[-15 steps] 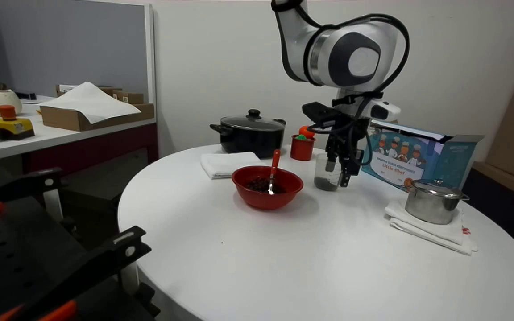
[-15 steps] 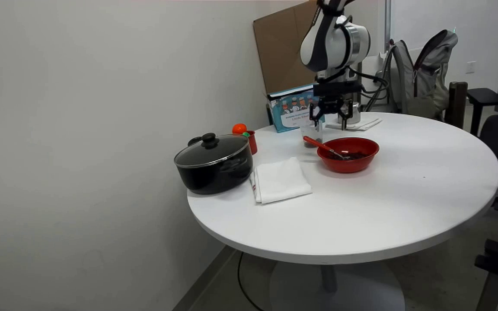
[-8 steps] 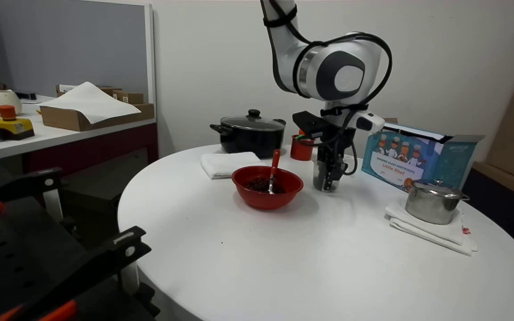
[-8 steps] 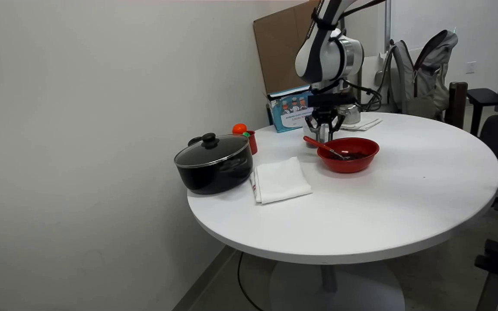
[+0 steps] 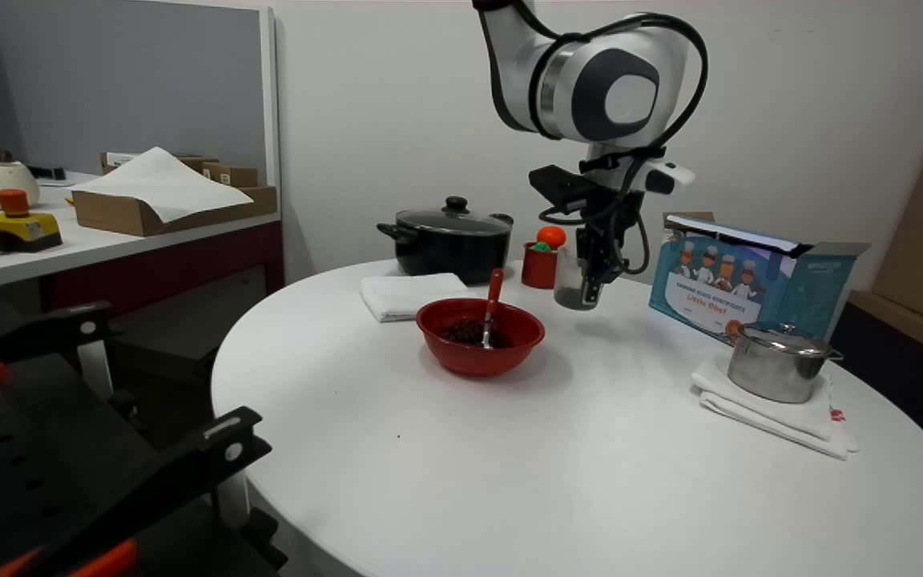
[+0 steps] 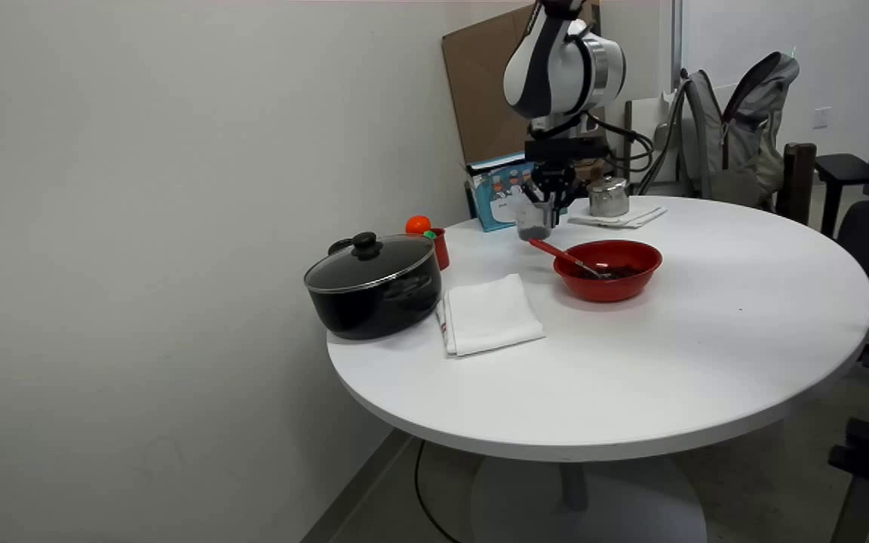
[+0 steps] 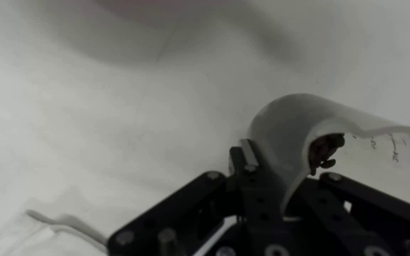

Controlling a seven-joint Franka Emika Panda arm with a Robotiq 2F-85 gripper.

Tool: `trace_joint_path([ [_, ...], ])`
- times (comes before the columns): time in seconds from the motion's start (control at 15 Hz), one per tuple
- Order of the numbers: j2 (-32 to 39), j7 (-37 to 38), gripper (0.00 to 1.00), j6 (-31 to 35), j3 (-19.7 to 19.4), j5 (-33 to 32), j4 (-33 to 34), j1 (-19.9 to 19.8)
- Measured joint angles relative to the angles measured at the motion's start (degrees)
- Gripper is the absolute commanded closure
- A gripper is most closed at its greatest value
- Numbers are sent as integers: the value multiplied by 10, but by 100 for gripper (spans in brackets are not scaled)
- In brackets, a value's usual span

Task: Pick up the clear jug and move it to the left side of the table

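Note:
The clear jug (image 5: 570,280), with a darker bottom, hangs above the white table (image 5: 445,481), its base apart from the tabletop in an exterior view. My gripper (image 5: 590,290) is shut on its wall, one finger outside and another inside the rim. In the wrist view the see-through jug (image 7: 283,121) leans toward the right, dark red pieces lying in it and measuring marks along its side. Black fingers (image 7: 253,177) of the gripper (image 7: 279,177) pinch its edge there. An exterior view also has the jug (image 6: 532,224) just behind the red bowl's spoon handle.
Close by stands a red bowl (image 5: 461,365) holding dark contents and a spoon (image 5: 493,296). Behind are a small red cup (image 5: 539,268), a black lidded pot (image 5: 453,244) and a folded white cloth (image 5: 413,295). A blue box (image 5: 718,288) and a silver pot (image 5: 778,373) stand rightward.
My open gripper came down over the jug's rim and shut on its wall. It has since risen, lifting the jug off the table. Other objects stand where they were.

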Motion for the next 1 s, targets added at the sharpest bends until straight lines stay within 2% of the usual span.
trace_joint_path([
  [0.2, -37, -16, 93, -30, -1, 0, -17, -9],
  [0.6, -123, -155, 94, -233, -2, -18, -50, -45],
  [1.0, -239, -286, 94, -420, -25, -125, -59, -57],
])
